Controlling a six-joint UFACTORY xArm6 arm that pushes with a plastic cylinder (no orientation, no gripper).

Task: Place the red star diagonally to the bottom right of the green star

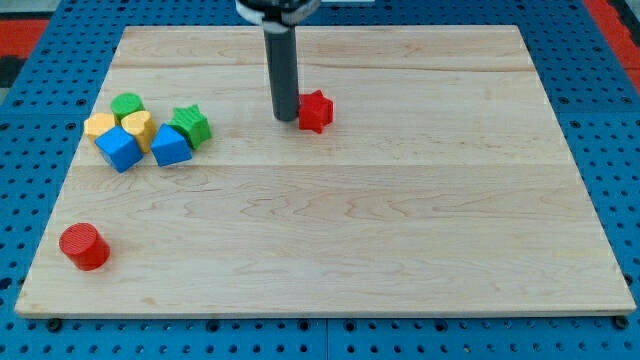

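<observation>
no pincer here, so no grip to report: only a rod whose tip [286, 118] touches the red star's [315, 110] left side. green star [190, 126] sits well left; the rod should circle right, then push down-left.

You saw a straight, dark grey, smooth, round rod, with my tip [286, 119] blunt, under a black-and-white mount.
</observation>
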